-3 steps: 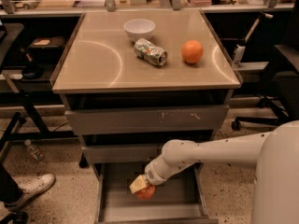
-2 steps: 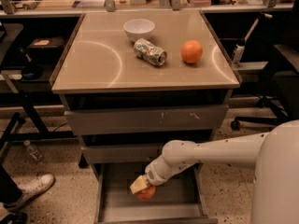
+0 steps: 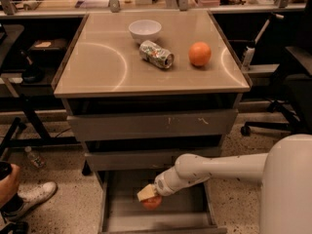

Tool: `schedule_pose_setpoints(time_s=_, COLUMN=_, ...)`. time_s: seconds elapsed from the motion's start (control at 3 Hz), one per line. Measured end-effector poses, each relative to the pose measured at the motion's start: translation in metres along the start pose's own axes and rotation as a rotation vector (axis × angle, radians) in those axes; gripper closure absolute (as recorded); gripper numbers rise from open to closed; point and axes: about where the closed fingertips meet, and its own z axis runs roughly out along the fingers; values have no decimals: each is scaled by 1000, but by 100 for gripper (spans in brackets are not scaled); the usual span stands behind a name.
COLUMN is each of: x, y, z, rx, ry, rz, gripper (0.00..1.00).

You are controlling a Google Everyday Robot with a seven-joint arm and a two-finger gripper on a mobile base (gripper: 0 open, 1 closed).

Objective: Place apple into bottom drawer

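Observation:
The red apple [image 3: 152, 202] is in the open bottom drawer [image 3: 126, 213], on or just above its grey floor, left of the middle. My gripper [image 3: 148, 195] reaches in from the right over the drawer and sits right on top of the apple, its pale fingers [image 3: 146, 193] covering the apple's upper part. I cannot tell whether the apple rests on the floor or hangs in the grip. The white arm [image 3: 214, 167] runs from the lower right.
On the cabinet top [image 3: 97, 67] are a white bowl [image 3: 145, 30], a crushed can [image 3: 155, 54] and an orange [image 3: 200, 53]. The two upper drawers [image 3: 151, 125] are closed. A person's shoe [image 3: 30, 197] is at the lower left. Office chair legs [image 3: 273, 126] are at the right.

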Motion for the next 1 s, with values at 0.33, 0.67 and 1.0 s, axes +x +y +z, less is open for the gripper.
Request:
schedule_pose_setpoints(time_s=0.33, x=11, y=-36, z=46, rx=-36, ry=-43, rz=93, gripper=100)
schedule_pose_setpoints(time_s=0.67, x=31, y=-68, z=113, rx=-77, ry=-41, rz=190, gripper=100)
schedule_pose_setpoints(time_s=1.0, x=31, y=-68, z=113, rx=-76, ry=-41, rz=190, gripper=100)
